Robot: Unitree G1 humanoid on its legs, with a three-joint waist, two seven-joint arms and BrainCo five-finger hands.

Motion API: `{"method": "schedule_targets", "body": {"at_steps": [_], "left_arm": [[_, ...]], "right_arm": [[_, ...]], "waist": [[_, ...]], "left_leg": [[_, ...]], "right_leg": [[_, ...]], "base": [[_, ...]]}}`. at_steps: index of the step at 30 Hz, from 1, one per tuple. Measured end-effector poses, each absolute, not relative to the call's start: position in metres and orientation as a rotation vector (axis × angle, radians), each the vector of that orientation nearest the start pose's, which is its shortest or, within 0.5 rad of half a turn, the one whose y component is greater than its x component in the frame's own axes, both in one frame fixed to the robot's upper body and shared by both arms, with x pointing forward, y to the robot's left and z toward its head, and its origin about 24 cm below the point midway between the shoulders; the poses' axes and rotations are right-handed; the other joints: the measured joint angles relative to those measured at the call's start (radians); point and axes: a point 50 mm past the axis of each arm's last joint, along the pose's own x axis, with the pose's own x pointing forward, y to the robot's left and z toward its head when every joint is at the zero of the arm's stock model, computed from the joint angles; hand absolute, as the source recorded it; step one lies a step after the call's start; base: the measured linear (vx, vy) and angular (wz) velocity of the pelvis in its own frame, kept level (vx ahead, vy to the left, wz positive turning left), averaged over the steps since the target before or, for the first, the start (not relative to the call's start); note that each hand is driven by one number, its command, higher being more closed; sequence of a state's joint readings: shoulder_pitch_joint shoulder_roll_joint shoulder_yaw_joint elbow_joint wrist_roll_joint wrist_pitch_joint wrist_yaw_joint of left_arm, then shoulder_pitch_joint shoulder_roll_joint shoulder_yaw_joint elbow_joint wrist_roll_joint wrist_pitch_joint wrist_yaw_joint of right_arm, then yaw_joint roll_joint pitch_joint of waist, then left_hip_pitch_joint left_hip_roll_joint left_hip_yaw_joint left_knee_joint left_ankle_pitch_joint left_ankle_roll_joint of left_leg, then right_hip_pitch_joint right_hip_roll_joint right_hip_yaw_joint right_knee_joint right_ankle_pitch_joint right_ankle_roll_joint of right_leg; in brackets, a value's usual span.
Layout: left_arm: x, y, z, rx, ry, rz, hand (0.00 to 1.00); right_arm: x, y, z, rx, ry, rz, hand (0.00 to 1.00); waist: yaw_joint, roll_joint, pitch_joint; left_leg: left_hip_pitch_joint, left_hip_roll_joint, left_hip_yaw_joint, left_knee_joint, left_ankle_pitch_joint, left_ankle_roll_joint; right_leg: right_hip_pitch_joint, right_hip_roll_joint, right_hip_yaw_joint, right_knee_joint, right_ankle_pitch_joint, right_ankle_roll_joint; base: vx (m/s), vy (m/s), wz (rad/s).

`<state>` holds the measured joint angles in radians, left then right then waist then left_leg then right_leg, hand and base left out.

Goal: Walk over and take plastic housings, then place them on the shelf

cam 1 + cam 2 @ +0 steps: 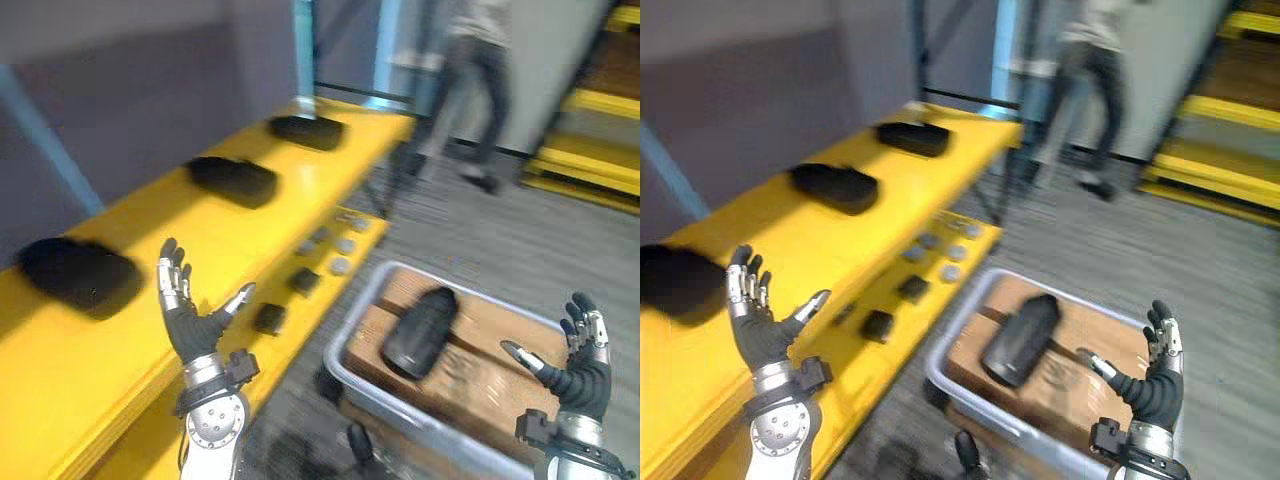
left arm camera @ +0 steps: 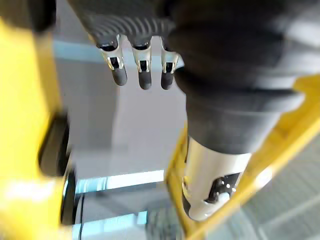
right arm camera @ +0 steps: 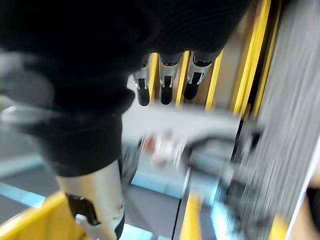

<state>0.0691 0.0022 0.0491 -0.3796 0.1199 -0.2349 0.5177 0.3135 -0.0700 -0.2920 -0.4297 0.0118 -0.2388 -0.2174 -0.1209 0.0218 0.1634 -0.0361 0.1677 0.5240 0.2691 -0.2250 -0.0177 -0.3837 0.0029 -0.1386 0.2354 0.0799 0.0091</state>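
Left eye view gives us three black plastic housings lying along the yellow shelf (image 1: 300, 195): near housing (image 1: 80, 272), middle housing (image 1: 233, 181) and far housing (image 1: 307, 131). A fourth housing (image 1: 420, 330) lies untouched on cardboard (image 1: 480, 385) inside the grey bin (image 1: 345, 348). Our left hand (image 1: 190, 328) and right hand (image 1: 580, 380) are raised, fingers spread, holding nothing. We judge the job mostly done, with one pick and place left.

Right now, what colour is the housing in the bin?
The housing is black, clearest in the left eye view.
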Motion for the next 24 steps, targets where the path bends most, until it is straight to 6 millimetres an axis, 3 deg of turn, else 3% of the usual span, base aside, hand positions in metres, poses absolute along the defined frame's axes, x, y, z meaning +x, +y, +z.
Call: {"method": "schedule_targets", "body": {"at_steps": [2, 3, 5, 6, 8, 9, 11, 13, 15, 17, 19, 20, 21, 24], "left_arm": [[0.221, 0.184, 0.129, 0.002, -0.550, 0.561, 0.00], [0.226, 0.180, 0.129, -0.015, -0.545, 0.540, 0.00], [0.230, 0.176, 0.131, -0.029, -0.552, 0.510, 0.00], [0.232, 0.172, 0.131, -0.043, -0.549, 0.497, 0.00], [0.232, 0.169, 0.131, -0.053, -0.547, 0.487, 0.00], [0.232, 0.172, 0.130, -0.049, -0.545, 0.495, 0.00], [0.234, 0.178, 0.122, -0.037, -0.514, 0.524, 0.00], [0.236, 0.189, 0.106, -0.015, -0.439, 0.573, 0.00], [0.239, 0.191, 0.092, -0.002, -0.371, 0.586, 0.00], [0.241, 0.191, 0.083, 0.004, -0.330, 0.586, 0.00], [0.242, 0.190, 0.067, 0.016, -0.256, 0.582, 0.00], [0.241, 0.190, 0.060, 0.022, -0.221, 0.580, 0.00], [0.241, 0.191, 0.056, 0.033, -0.203, 0.578, 0.00], [0.236, 0.196, 0.039, 0.078, -0.118, 0.566, 0.00]], "right_arm": [[0.167, -0.252, 0.099, -0.188, -0.363, -0.576, 0.00], [0.166, -0.256, 0.093, -0.192, -0.331, -0.606, 0.00], [0.166, -0.257, 0.087, -0.187, -0.306, -0.619, 0.00], [0.169, -0.255, 0.085, -0.181, -0.300, -0.607, 0.00], [0.178, -0.248, 0.075, -0.157, -0.267, -0.569, 0.00], [0.183, -0.236, 0.071, -0.136, -0.254, -0.514, 0.00], [0.189, -0.224, 0.070, -0.116, -0.252, -0.456, 0.00], [0.207, -0.211, 0.067, -0.102, -0.249, -0.371, 0.00], [0.219, -0.205, 0.063, -0.107, -0.235, -0.325, 0.00], [0.226, -0.205, 0.064, -0.105, -0.238, -0.321, 0.00], [0.231, -0.208, 0.063, -0.112, -0.230, -0.340, 0.00], [0.232, -0.211, 0.062, -0.129, -0.224, -0.351, 0.00], [0.234, -0.211, 0.060, -0.134, -0.212, -0.353, 0.00], [0.245, -0.207, 0.054, -0.136, -0.173, -0.373, 0.00]], "waist": [[-0.012, -0.001, 0.006], [-0.015, -0.011, 0.015], [-0.024, -0.017, 0.027], [-0.025, 0.006, 0.039], [-0.018, 0.025, 0.033], [-0.005, 0.025, 0.034], [0.016, 0.028, 0.039], [0.032, 0.036, 0.072], [0.059, 0.036, 0.074], [0.066, 0.036, 0.079], [0.063, 0.054, 0.078], [0.064, 0.078, 0.080], [0.067, 0.074, 0.082], [0.090, 0.053, 0.095]], "left_leg": [[0.013, 0.011, 0.069, -0.019, 0.011, -0.005], [0.022, 0.011, 0.090, -0.020, 0.012, -0.010], [0.021, 0.007, 0.116, -0.022, 0.017, -0.025], [0.021, 0.010, 0.121, -0.034, 0.016, -0.028], [0.020, 0.051, 0.129, -0.035, 0.015, -0.036], [0.015, 0.099, 0.130, 0.005, 0.006, -0.049], [-0.011, 0.144, 0.098, 0.081, 0.004, -0.056], [-0.087, 0.182, -0.071, 0.238, 0.013, -0.042], [-0.139, 0.157, -0.234, 0.251, 0.001, -0.063], [-0.157, 0.142, -0.254, 0.166, 0.003, -0.061], [-0.150, 0.128, -0.250, 0.009, 0.094, -0.056], [-0.143, 0.125, -0.263, -0.056, 0.166, -0.082], [-0.138, 0.118, -0.269, -0.081, 0.186, -0.127], [-0.144, 0.021, -0.289, -0.169, 0.232, -0.081]], "right_leg": [[0.057, -0.052, 0.002, 0.130, -0.063, 0.018], [0.111, -0.079, 0.033, 0.135, -0.141, 0.022], [0.147, -0.081, 0.060, 0.066, -0.169, 0.037], [0.154, -0.056, 0.076, 0.007, -0.140, 0.024], [0.200, 0.000, 0.102, -0.127, -0.079, 0.014], [0.242, 0.034, 0.100, -0.210, -0.048, -0.004], [0.250, 0.062, 0.102, -0.222, -0.036, -0.023], [0.275, 0.080, 0.102, -0.221, -0.018, -0.053], [0.281, 0.062, 0.090, -0.229, -0.018, -0.053], [0.284, 0.031, 0.046, -0.231, -0.021, -0.048], [0.286, 0.003, -0.013, -0.230, -0.037, -0.024], [0.285, 0.004, -0.040, -0.229, -0.042, -0.011], [0.283, -0.008, -0.048, -0.227, -0.043, -0.002], [0.260, -0.089, -0.085, -0.222, -0.044, 0.041]], "base": [[-0.06, -0.018, -1.58], [-0.05, -0.057, -1.07], [-0.06, -0.104, -0.67], [-0.06, -0.135, -0.74], [0.01, -0.147, -0.72], [0.07, -0.177, -0.52], [0.07, -0.174, -0.35], [0.09, -0.180, -0.07], [0.09, -0.084, 0.23], [0.05, 0.015, 0.55], [0.04, 0.146, 0.79], [0.04, 0.217, 0.67], [0.04, 0.218, 0.50], [0.03, 0.244, 0.52]]}}
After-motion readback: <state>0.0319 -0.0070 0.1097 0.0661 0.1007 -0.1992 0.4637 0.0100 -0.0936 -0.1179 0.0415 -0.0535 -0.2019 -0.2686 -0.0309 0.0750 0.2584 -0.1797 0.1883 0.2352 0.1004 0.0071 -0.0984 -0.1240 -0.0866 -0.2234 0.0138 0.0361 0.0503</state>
